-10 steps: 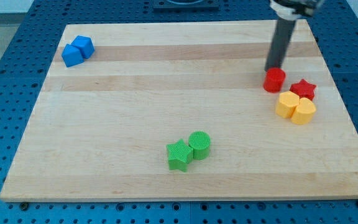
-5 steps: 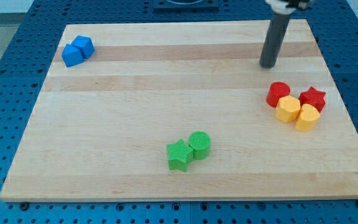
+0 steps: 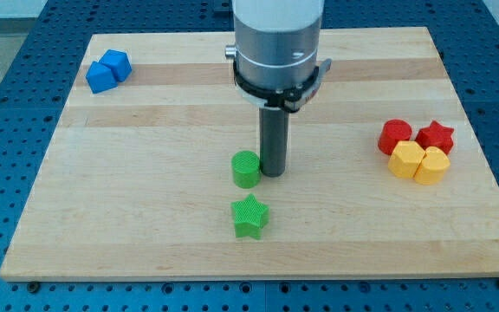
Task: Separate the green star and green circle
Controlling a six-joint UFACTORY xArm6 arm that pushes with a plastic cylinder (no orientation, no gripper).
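My tip point(image 3: 273, 174), jawless, is sitting beside the green circle point(image 3: 245, 169), now lying apart from the green star point(image 3: 250, 216).

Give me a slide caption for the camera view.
My tip beside the green circle, which sits apart from the green star below it.

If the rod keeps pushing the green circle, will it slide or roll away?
Probably slide: the green circle stands on its flat end. An off-centre push from my tip, just to its right, may make it veer. It looks stiff and light.
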